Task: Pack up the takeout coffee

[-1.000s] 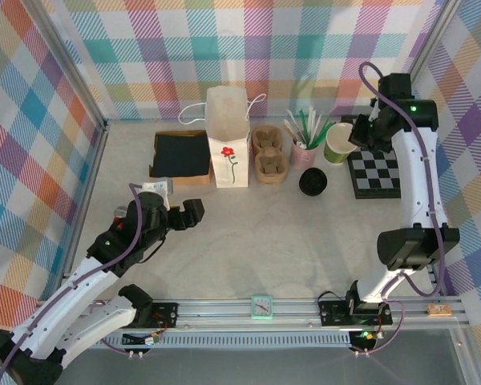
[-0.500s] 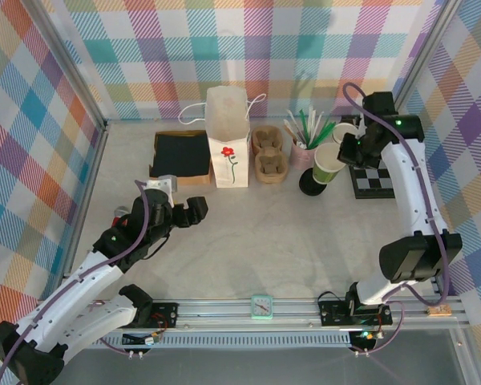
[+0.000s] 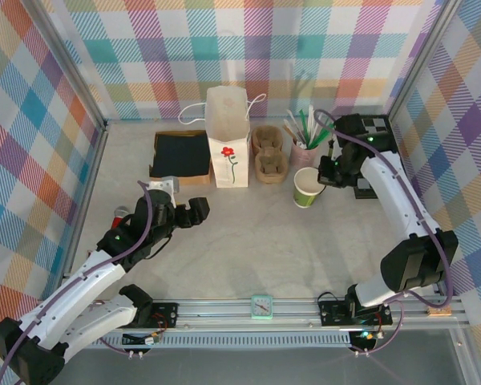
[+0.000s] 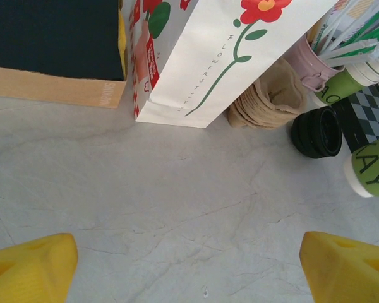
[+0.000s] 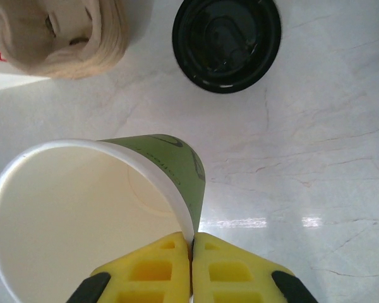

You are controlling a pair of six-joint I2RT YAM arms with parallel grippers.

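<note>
Marble tabletop [image 3: 248, 249] — right gripper [image 5: 192, 240] pinches rim of "AY"-lettered cup [image 4: 372, 167], left gripper [image 4: 188, 265] wide, empty.

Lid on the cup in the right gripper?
No: the green cup in the right gripper is open-topped, and the black lid lies apart on the table.

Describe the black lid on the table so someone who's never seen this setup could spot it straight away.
Find the tall white flower-printed bag standing on the table. Beside it sits a stack of brown pulp cup carriers, and just past that stack lies the black lid. It is low, round and all black, unlike the green paper cup next to it.
</note>
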